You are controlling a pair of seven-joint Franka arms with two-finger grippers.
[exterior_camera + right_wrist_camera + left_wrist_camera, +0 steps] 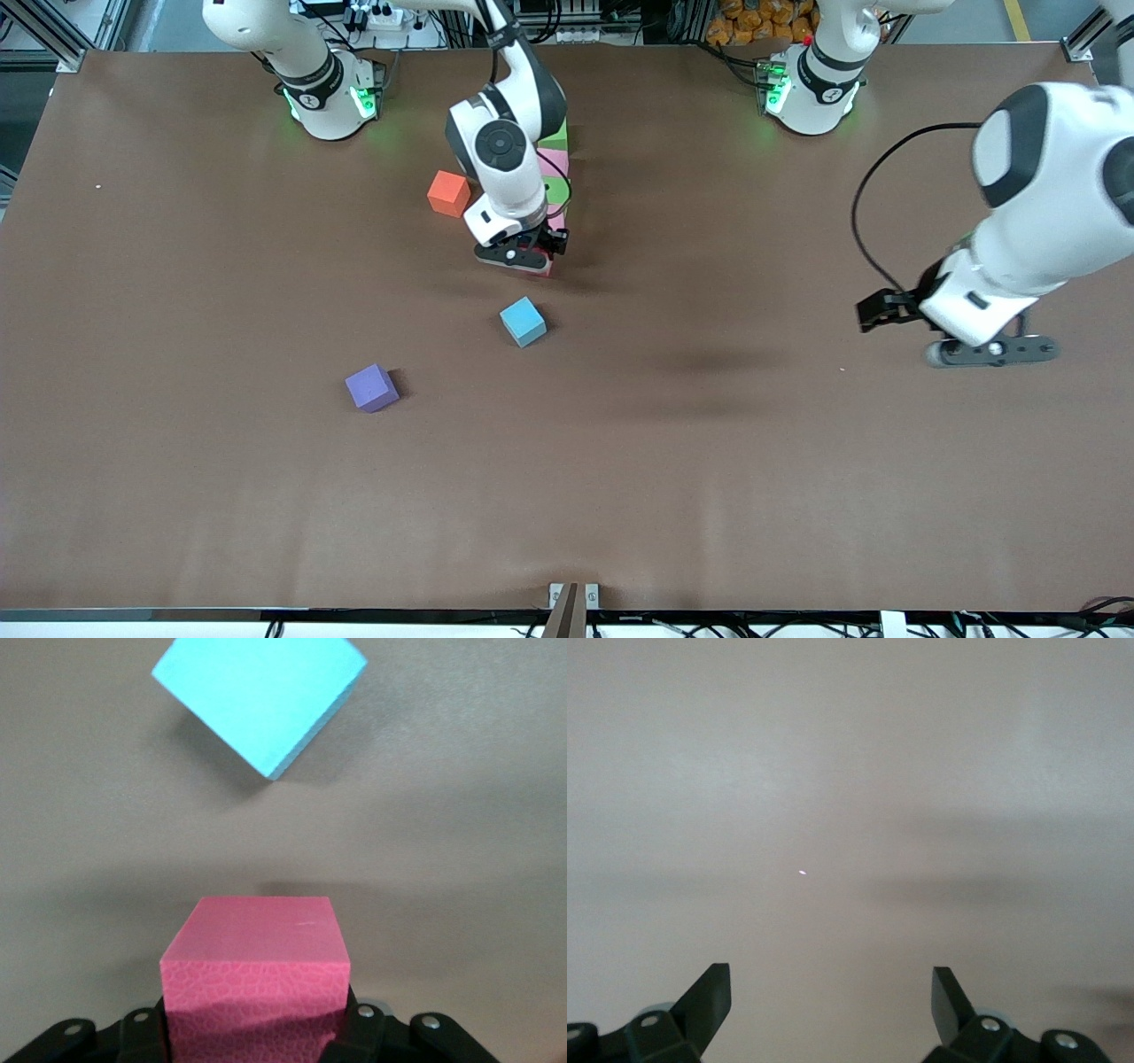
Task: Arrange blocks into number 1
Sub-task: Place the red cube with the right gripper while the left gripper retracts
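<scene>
The right gripper (523, 257) is low over the tabletop (709, 461), and its fingers are closed on the red block (255, 979) (in the right wrist view it looks more deep pink). It holds the block at the camera-side end of a line of green and light pink blocks (556, 168), mostly hidden by the arm. I judge the block is held there to lengthen this line, the stem of the 1.

The orange block (449, 193) lies beside the line, toward the right arm's end, perhaps as the flag of the digit. The blue block (523, 321) lies nearer the camera, close to where the line would continue, so it may be in the way. The purple block (371, 388) lies nearer still.

The left gripper (831, 997) moves over bare tabletop, fingers fully apart and holding nothing.
</scene>
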